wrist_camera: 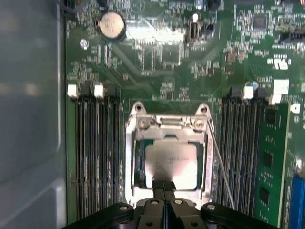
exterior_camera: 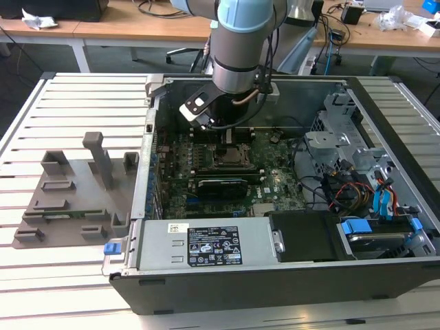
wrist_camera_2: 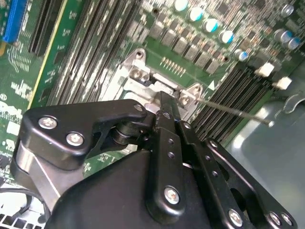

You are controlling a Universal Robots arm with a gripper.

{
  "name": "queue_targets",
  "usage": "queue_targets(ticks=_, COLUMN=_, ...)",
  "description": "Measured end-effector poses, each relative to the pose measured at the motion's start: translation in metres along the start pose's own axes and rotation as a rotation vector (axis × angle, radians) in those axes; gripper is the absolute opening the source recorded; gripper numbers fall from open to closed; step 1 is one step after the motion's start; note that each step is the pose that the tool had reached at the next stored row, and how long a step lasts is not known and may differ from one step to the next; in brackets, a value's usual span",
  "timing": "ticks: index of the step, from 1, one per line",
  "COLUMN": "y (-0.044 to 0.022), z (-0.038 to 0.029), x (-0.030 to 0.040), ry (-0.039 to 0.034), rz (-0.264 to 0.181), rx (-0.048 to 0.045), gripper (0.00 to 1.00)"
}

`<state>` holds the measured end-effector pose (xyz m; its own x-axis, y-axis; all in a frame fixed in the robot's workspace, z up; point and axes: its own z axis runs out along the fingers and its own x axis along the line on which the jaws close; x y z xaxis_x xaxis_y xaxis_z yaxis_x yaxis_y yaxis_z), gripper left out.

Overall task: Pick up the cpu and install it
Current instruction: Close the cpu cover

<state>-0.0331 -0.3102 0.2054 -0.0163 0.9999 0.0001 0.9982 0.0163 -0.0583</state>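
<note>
The cpu (wrist_camera: pixel 171 160), a flat square chip with a silvery top, lies inside the metal socket frame (wrist_camera: pixel 136 143) on the green motherboard. My gripper (wrist_camera: pixel 164 187) is shut, its two black fingers pressed together with the tips at the chip's edge. In the second wrist view the gripper (wrist_camera_2: pixel 162 99) points down at the socket frame (wrist_camera_2: pixel 143 76). In the exterior view the gripper (exterior_camera: pixel 229 139) hangs inside the open computer case (exterior_camera: pixel 275 275), straight above the socket (exterior_camera: pixel 230 157).
A thin metal lever (wrist_camera: pixel 220 160) stands beside the socket. Memory slots (wrist_camera: pixel 95 152) flank it on both sides. A white-labelled power supply box (exterior_camera: pixel 206 244) fills the case's front. Drive bays with blue tabs (exterior_camera: pixel 375 206) sit at the exterior view's right, a grey fixture (exterior_camera: pixel 75 192) at its left.
</note>
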Motion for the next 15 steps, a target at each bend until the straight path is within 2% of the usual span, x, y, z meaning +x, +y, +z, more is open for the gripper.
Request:
queue_targets(ticks=3, y=0.0100, z=-0.0019, x=-0.0002, ry=0.0009, rz=-0.003, rx=0.0014, gripper=0.11)
queue_targets(ticks=4, y=0.0104, z=-0.0035, x=-0.0002, ry=0.0011, rz=-0.003, rx=0.0017, gripper=0.11)
queue_targets(ticks=7, y=0.0099, z=-0.0150, x=-0.0002, ry=0.0009, rz=-0.004, rx=0.0019, gripper=0.11)
queue_targets(ticks=9, y=0.0093, z=-0.0193, x=-0.0002, ry=-0.0004, rz=-0.024, rx=0.0019, gripper=0.11)
queue_targets(ticks=11, y=0.0085, z=-0.0334, x=-0.0002, ry=-0.0006, rz=-0.029, rx=0.0019, gripper=0.11)
queue_targets(ticks=12, y=0.0082, z=-0.0375, x=-0.0002, ry=-0.0007, rz=-0.029, rx=0.0019, gripper=0.11)
queue_targets(ticks=15, y=0.0079, z=-0.0435, x=-0.0002, ry=-0.0003, rz=-0.029, rx=0.0017, gripper=0.11)
